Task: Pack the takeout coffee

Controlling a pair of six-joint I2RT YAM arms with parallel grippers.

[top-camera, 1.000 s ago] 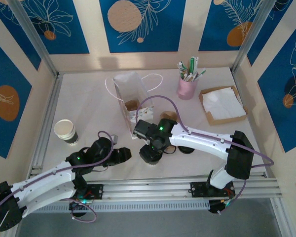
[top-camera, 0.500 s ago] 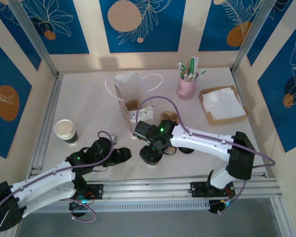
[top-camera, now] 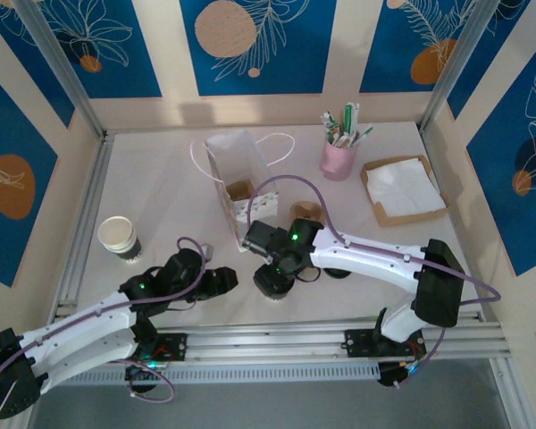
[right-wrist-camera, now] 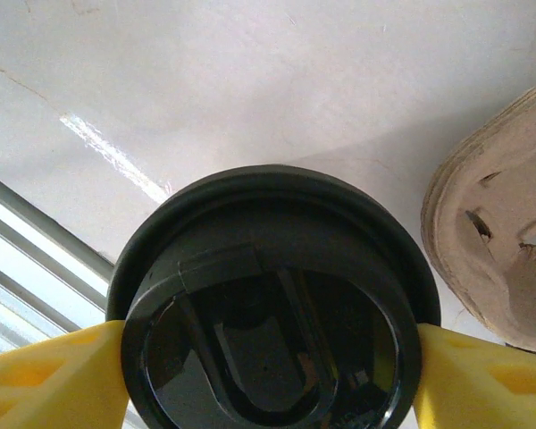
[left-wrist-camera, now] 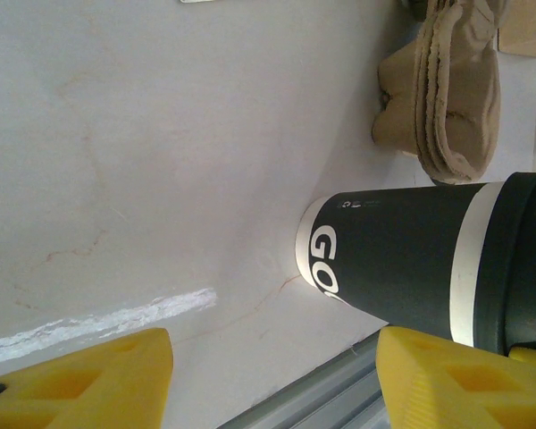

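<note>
Takeout coffee (left-wrist-camera: 402, 268) is sitting upright on the white table (top-camera: 161, 197), close to the front rail and pretty much between the two arms. The right gripper (right-wrist-camera: 268, 357) is on it from above, with a yellow finger pressed against each side of the black lid, so it looks clamped on. The left gripper (left-wrist-camera: 272, 375) is down low just to the cup's left, fingers spread wide with nothing in them, pointed at the dark band. There's a brown pulp cup carrier (right-wrist-camera: 505, 259) right beside the coffee. Further back a white paper bag (top-camera: 237, 174) stands open, and the lidless cup (top-camera: 118, 238) is way off on the left.
</note>
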